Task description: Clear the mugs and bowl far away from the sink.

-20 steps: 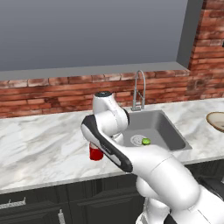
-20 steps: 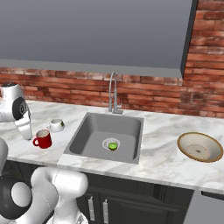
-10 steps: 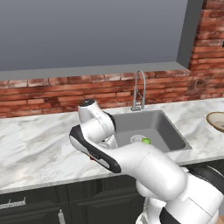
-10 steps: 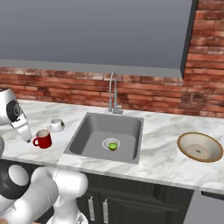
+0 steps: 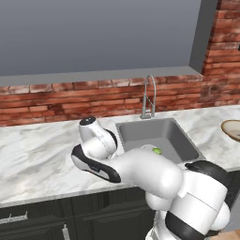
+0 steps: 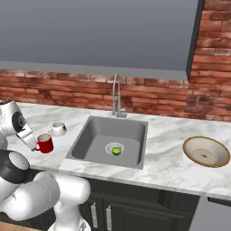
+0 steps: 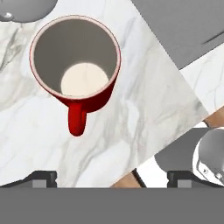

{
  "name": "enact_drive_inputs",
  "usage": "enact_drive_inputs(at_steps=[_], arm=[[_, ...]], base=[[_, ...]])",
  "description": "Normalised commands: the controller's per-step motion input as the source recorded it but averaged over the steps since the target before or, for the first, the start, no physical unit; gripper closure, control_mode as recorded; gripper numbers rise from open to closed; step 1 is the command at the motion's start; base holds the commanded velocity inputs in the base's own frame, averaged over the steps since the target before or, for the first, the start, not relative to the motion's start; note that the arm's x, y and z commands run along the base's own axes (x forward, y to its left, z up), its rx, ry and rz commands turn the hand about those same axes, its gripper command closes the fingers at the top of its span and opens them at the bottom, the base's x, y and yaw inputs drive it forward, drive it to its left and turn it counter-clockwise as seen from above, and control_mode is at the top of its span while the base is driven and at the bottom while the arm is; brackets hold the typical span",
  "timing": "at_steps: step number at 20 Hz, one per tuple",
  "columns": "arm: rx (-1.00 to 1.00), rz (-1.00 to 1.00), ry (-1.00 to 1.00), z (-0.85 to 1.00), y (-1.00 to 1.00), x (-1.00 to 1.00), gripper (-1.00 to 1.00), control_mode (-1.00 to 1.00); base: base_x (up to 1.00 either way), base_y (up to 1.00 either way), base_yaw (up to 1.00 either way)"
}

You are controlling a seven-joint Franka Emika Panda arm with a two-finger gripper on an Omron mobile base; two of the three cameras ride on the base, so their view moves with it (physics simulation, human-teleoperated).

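The glossy red mug [image 7: 76,61] stands upright on the marble counter, seen from above with its handle [image 7: 77,118] turned toward my fingertips. My gripper [image 7: 111,177] is open and hovers above it with nothing between the tips. The squat white mug [image 7: 26,8] peeks in at the top left corner. From the right base camera, the gripper [image 6: 32,143] hangs just left of the red mug [image 6: 44,143], with the white mug [image 6: 58,129] behind it. Right of both lies the grey sink [image 6: 90,135]. The tan bowl [image 6: 206,151] rests far right of the sink, and shows again as the bowl [image 5: 232,129] at the frame edge.
A chrome faucet [image 6: 116,94] rises behind the basin, and a small green fruit [image 6: 116,150] lies by the drain. A brick wall backs the counter. Open marble stretches left of the sink [image 5: 159,136]. My own arm blocks the mugs in the left base view.
The arm has swung left and lowered the hand next to the red mug. In the left base view the arm now covers the red mug. Mugs and bowl have not moved.
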Motion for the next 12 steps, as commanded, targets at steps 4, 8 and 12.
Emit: enact_drive_inputs(at_steps=[4,8,12], arm=[[0.01,0.02,0.00,-0.25,0.02,0.52,-1.00,-1.00],[0.00,0.00,0.00,-0.19,0.19,0.42,-1.00,-1.00],[0.00,0.00,0.00,-0.24,0.30,0.25,-1.00,-1.00]], base=[[0.00,0.00,0.00],[0.00,0.00,0.00],[0.00,0.00,0.00]])
